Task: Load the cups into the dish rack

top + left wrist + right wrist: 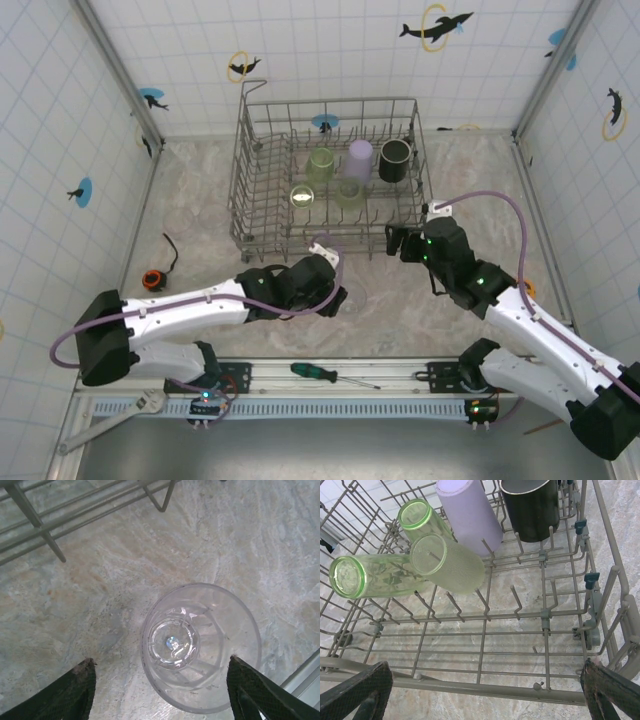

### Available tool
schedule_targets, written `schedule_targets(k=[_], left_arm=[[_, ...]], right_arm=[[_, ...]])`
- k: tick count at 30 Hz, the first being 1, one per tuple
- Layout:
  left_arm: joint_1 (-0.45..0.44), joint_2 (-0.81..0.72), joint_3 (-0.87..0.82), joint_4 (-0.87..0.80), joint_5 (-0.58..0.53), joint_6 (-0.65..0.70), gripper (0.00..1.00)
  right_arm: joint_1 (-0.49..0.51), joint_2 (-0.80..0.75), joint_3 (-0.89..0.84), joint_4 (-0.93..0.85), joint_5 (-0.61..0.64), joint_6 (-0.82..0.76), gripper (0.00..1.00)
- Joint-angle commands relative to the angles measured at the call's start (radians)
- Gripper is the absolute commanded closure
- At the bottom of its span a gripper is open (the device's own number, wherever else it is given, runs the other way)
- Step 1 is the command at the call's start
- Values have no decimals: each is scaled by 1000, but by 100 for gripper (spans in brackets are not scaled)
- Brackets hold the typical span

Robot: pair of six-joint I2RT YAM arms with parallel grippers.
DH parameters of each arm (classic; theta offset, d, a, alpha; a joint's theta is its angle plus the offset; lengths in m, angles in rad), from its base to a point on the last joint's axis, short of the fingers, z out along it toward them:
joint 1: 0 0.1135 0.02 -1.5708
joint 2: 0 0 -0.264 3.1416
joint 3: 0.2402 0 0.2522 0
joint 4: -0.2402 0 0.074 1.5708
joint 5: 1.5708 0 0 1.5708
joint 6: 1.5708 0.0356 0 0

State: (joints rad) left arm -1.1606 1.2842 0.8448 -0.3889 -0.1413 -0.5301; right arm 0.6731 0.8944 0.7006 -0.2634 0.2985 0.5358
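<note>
A clear cup (200, 645) stands upright on the table, mouth up, between the fingers of my left gripper (161, 661). The jaws are open: the right finger (255, 690) is close to the cup's wall and the left finger (75, 690) stands well apart. From above, the left gripper (338, 298) is just in front of the dish rack (240, 160). Inside the rack lie three green cups (370, 575) (447, 562) (420, 517), a lilac cup (470, 512) and a black mug (530, 507). My right gripper (486, 664) hangs open and empty over the rack's front rail (485, 690).
A screwdriver (325, 374) lies on the base rail between the arms. An orange tape measure (152, 279) sits on the table at the left and a wrench (110, 420) at the near left corner. Tiled walls close in the back and both sides.
</note>
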Motion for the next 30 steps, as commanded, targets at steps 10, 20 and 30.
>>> schedule_targets(k=[10,20,30], left_arm=[[-7,145,54,-48,-69,-19,46],[-7,243,123,-68,-62,-57,66],[-8,284,159,-77,-59,-79,100]], right_arm=[[1,-8,-21,3,14,14,0],[2,-29,-47,18,8,19,0],[2,-70,-68,25,4,16,0]])
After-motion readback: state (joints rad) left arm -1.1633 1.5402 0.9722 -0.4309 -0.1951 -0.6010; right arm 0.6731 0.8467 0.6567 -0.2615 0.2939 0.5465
